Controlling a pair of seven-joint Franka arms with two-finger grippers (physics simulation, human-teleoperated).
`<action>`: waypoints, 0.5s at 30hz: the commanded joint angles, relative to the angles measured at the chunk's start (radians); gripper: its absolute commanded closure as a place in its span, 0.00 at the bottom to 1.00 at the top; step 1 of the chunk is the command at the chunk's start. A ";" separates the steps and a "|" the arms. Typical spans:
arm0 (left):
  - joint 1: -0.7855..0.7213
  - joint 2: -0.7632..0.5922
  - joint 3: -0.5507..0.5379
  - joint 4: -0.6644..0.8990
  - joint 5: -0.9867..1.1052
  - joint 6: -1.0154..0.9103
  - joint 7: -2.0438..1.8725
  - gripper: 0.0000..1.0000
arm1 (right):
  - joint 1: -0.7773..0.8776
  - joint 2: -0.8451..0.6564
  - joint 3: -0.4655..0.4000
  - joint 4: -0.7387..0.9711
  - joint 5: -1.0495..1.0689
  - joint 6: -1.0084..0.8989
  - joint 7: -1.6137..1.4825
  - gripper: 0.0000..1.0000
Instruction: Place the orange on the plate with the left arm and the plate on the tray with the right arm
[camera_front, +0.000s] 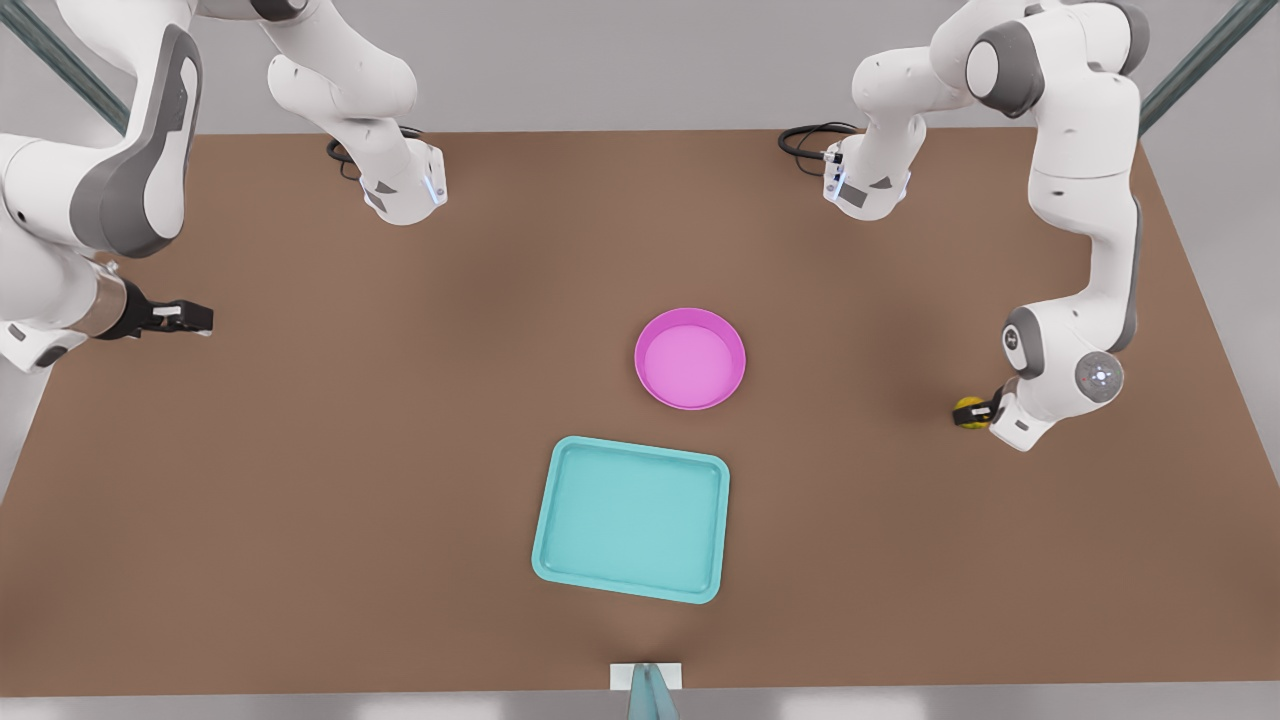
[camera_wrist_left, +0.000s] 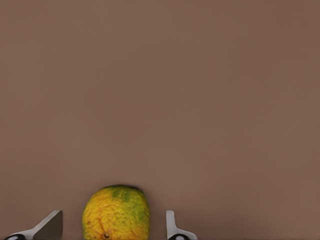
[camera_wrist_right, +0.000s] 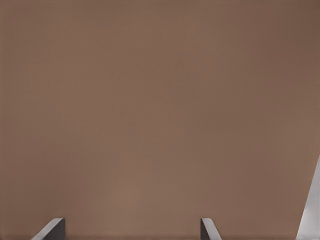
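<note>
The orange (camera_front: 966, 412) (camera_wrist_left: 116, 214), yellow with green blotches, rests on the brown table at the front view's right. My left gripper (camera_front: 986, 409) (camera_wrist_left: 112, 218) is down at it, open, one finger on each side with a small gap to the skin. The pink plate (camera_front: 690, 358) lies bare near the table's middle. Just in front of it is the teal tray (camera_front: 630, 519), with nothing in it. My right gripper (camera_front: 192, 318) (camera_wrist_right: 132, 224) waits open over bare table at the front view's left, far from the plate.
Both arm bases (camera_front: 405, 190) (camera_front: 868, 185) stand at the back edge with black cables (camera_front: 805, 140) beside them. A small white block (camera_front: 646, 676) sits at the table's front edge. Brown tabletop (camera_front: 350, 450) stretches wide around the plate and tray.
</note>
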 joint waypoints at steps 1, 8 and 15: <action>0.000 0.007 0.000 -0.001 0.002 0.028 0.006 0.00 | 0.000 0.001 -0.001 0.000 0.001 -0.001 -0.016 0.00; 0.000 0.040 0.000 -0.001 0.000 0.028 0.006 0.00 | -0.004 0.003 -0.001 0.000 0.001 -0.004 -0.016 0.00; 0.000 0.040 0.000 -0.021 0.000 0.029 0.006 0.00 | -0.004 0.007 -0.001 0.000 0.001 -0.003 -0.016 0.00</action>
